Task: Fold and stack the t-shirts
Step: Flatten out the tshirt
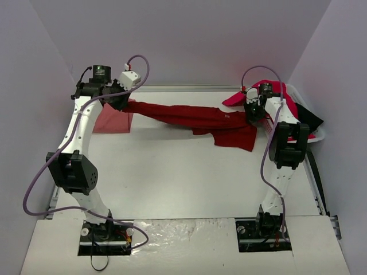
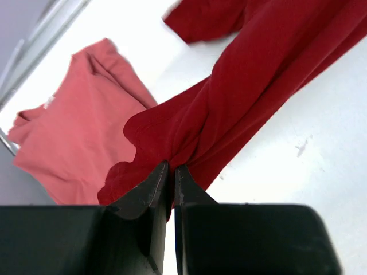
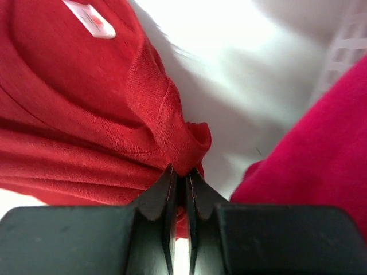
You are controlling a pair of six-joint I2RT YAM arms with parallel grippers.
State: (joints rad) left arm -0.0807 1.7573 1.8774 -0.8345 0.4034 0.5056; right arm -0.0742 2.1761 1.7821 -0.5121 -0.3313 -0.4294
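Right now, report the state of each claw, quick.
Left claw: closed, holding the crimson shirt.
Right claw: closed, holding the crimson shirt too.

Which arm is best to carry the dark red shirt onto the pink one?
Probably left. The left gripper is shut on the dark red t-shirt right beside the salmon-pink t-shirt; the right gripper grips the far end, by the white basket.

Bright, diffuse light falls from above. The white tabletop (image 1: pixel 172 172) blows out to glare in both wrist views; shadows are faint and soft-edged.
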